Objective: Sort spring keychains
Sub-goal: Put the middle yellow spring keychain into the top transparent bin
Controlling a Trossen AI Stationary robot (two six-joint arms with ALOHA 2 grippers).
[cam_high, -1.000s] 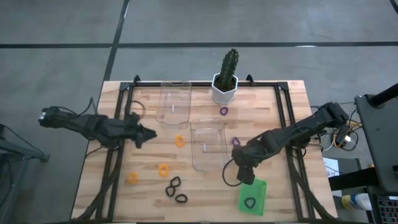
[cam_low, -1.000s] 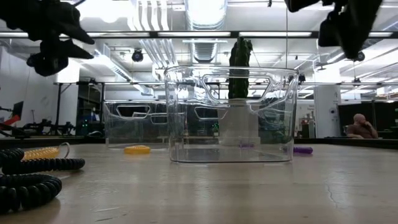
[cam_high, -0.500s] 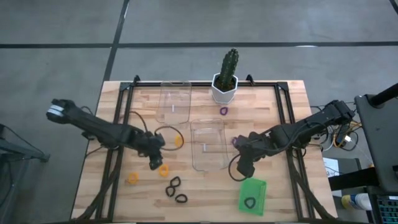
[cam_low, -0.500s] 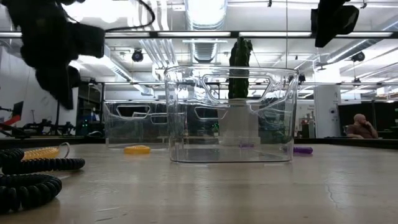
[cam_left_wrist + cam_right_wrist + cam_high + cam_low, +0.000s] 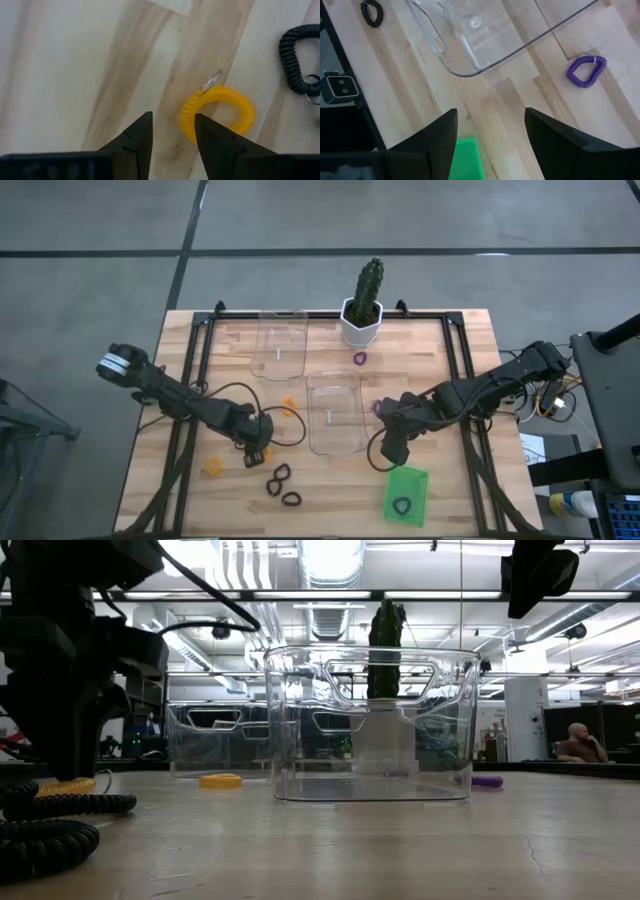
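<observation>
Orange spring keychains lie flat on the wooden table (image 5: 180, 480) at the near left (image 5: 213, 467) and near the clear trays (image 5: 289, 405). A third orange keychain (image 5: 218, 113) lies under my left gripper (image 5: 256, 448), which is open and low over it, pointing down. The keychain's near arc is beside one fingertip (image 5: 212, 137). Three black keychains (image 5: 279, 475) (image 5: 291, 499) lie near the front. Two purple ones (image 5: 360, 358) (image 5: 586, 70) lie on the right. My right gripper (image 5: 392, 445) is open and empty, above the table beside the green tray (image 5: 408, 480). My left gripper comes down on the orange keychain from above, with the ring's near arc (image 5: 186, 122) beside one fingertip. I cannot tell whether a finger touches it. The keychain lies flat on the table.
Two clear trays (image 5: 282, 345) (image 5: 335, 412) stand mid-table. A potted cactus (image 5: 362, 305) stands at the far edge. The green tray holds a black keychain (image 5: 401, 505). A black frame (image 5: 190, 380) borders the table's sides.
My left gripper has swung from the table's left side toward the right and near edge. It has come down over the orange keychain. My right gripper has drawn back a little from the green tray and risen, then kept still.
</observation>
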